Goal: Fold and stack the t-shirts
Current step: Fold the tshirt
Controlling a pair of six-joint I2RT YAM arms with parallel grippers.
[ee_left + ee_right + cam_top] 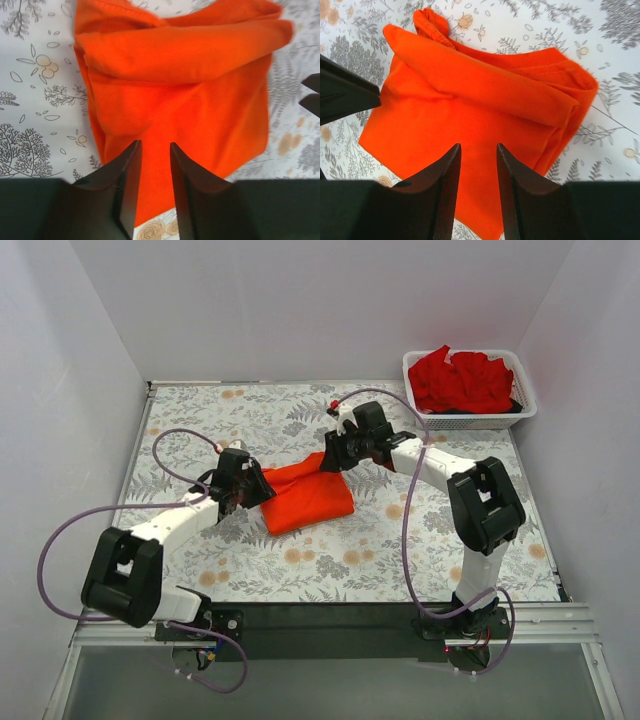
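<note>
Reference point: all positions are being given from the orange-red t-shirt (305, 500).

1. The surface (330, 570), covered in a leaf-and-flower print, is carrying the orange-red t-shirt near its middle. Open space is lying on every side of the garment, which is probably giving both arms room to reach it.
2. The left arm (165, 525) is reaching in from the shirt's left side and the right arm (440, 465) from its far right corner. The two are therefore addressing opposite ends of the cloth.
3. The white mesh basket (480, 423) is standing well apart, beyond the shirt and to its right.
4. The deeper red t-shirts (465, 380) are lying heaped in that basket, unfolded, apparently waiting their turn.
5. The orange-red t-shirt is lying flat as a compact, roughly rectangular packet. One thick fold is running across it, and a loose hem is poking out beyond that fold. The fold looks close to done but untidy, and no stack is showing yet.
6. The left tool (154, 145) is hovering over the shirt's left edge. Its fingers are standing apart, with cloth showing through the gap and nothing pinched.
7. The right tool (478, 146) is hovering over the opposite edge, also spread and gripping nothing.
</note>
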